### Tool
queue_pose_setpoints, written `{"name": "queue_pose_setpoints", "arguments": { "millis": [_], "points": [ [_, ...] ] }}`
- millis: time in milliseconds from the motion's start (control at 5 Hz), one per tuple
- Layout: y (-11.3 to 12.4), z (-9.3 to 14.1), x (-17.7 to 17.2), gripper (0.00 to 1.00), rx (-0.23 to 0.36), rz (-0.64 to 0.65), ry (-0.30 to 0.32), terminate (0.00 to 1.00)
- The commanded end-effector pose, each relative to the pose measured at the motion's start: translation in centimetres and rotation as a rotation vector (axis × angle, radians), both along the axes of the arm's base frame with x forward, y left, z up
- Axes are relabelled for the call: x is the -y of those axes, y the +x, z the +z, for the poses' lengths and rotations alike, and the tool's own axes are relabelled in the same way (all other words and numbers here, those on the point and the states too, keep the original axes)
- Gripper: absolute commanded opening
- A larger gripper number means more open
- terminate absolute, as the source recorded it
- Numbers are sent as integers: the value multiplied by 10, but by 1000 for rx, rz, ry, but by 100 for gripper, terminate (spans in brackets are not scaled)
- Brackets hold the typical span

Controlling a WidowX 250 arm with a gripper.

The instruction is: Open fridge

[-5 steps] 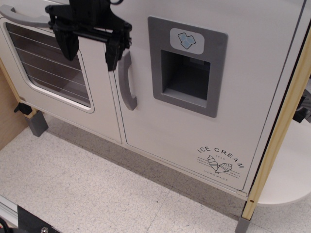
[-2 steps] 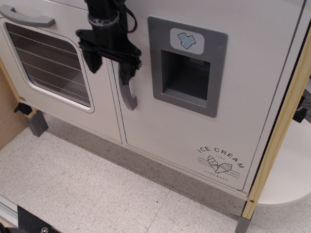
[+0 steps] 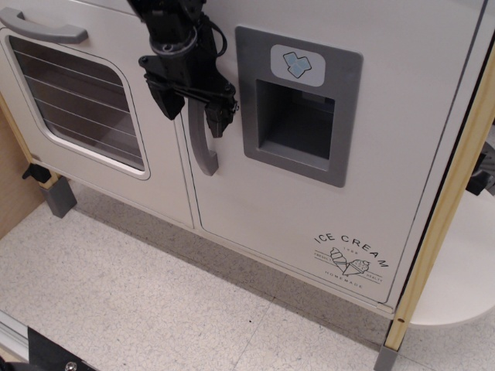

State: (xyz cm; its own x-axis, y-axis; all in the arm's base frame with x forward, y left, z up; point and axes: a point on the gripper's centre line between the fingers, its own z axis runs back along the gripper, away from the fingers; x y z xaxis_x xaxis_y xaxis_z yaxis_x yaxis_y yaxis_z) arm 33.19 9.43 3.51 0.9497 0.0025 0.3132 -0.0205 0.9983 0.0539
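So we've slid the gripper [image 3: 192, 110] right and down a fair bit over the last second. It started up over the seam between the oven [image 3: 77, 100] and the fridge [image 3: 325, 193], and now it's parked right on the upper part of the handle [image 3: 202, 145]. The jaws are spread fairly wide, with one finger on the left of the handle and the other on its right, so the bar sits between them. We can't tell if either finger is actually touching it yet.

The fridge itself hasn't budged. The door is shut flush, filling the middle and right of the view, with the dispenser [image 3: 298, 104] just right of the handle and the logo [image 3: 352, 255] down low.

That reads to us like the approach is basically done, and closing on the handle and pulling come next. The risk is probably the fingers slipping off that curved bar.
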Motion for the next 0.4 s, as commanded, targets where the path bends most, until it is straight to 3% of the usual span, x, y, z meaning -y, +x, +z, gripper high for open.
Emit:
{"name": "queue_pose_setpoints", "arguments": {
  "millis": [0, 200],
  "points": [
    [8, 5, -3, 100, 107, 38, 5, 0],
    [9, 3, -4, 0, 138, 54, -4, 0]
  ]
}}
